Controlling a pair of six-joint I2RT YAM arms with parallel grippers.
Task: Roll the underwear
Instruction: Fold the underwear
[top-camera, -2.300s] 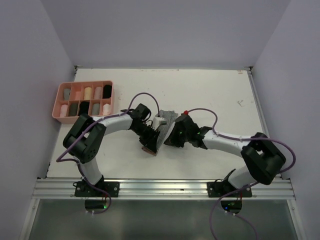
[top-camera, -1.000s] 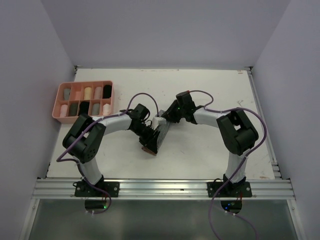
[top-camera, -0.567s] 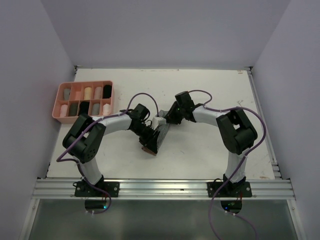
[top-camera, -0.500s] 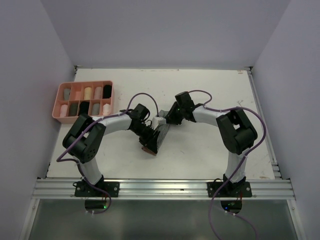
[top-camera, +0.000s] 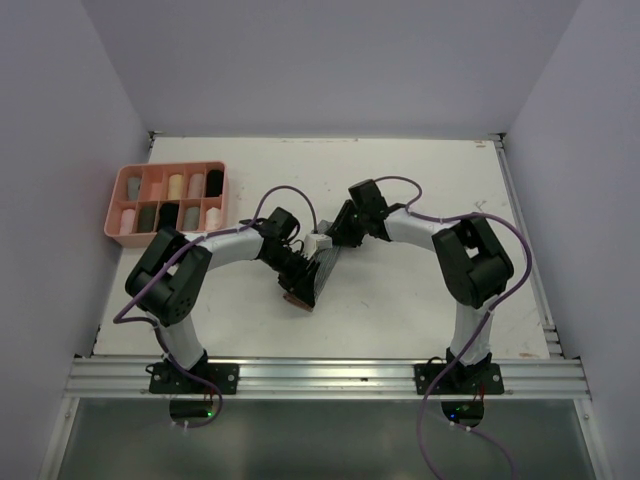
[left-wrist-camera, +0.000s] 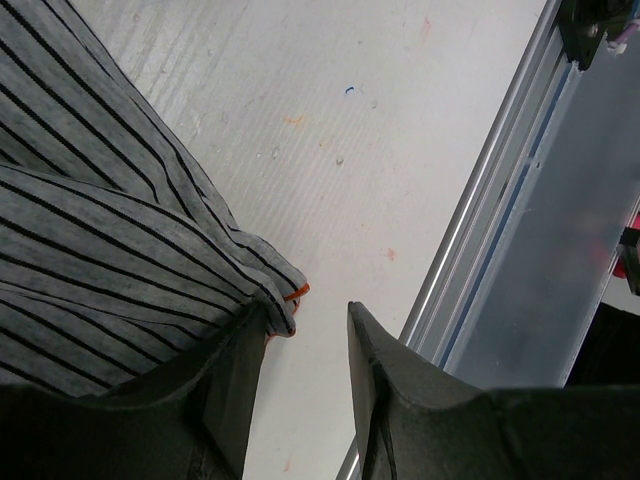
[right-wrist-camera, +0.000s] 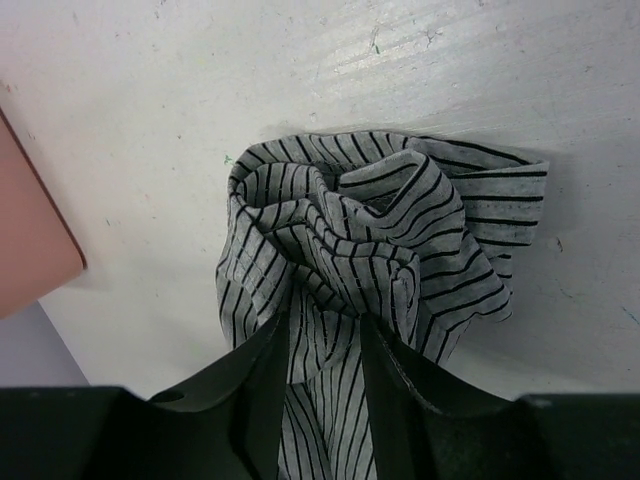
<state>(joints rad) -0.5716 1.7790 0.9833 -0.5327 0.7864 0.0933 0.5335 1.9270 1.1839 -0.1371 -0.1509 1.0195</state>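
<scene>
The grey striped underwear (top-camera: 325, 262) lies bunched in the middle of the table, between my two grippers. In the right wrist view the underwear (right-wrist-camera: 370, 240) is a twisted coil, and a strand of it runs back between the fingers of my right gripper (right-wrist-camera: 325, 325), which is closing on it at the far end (top-camera: 336, 238). My left gripper (left-wrist-camera: 305, 315) stands open at the near end (top-camera: 300, 282). The underwear (left-wrist-camera: 100, 230) drapes over the outside of its left finger, and an orange-trimmed edge of it pokes into the gap.
A pink tray (top-camera: 110, 215) with several rolled garments in its compartments stands at the far left; its corner (right-wrist-camera: 30, 230) shows in the right wrist view. The aluminium rail (left-wrist-camera: 500, 200) of the table's near edge runs close to my left gripper.
My right arm has swung from the right side of the underwear to its far end and crept slightly left. My left arm has not moved.
</scene>
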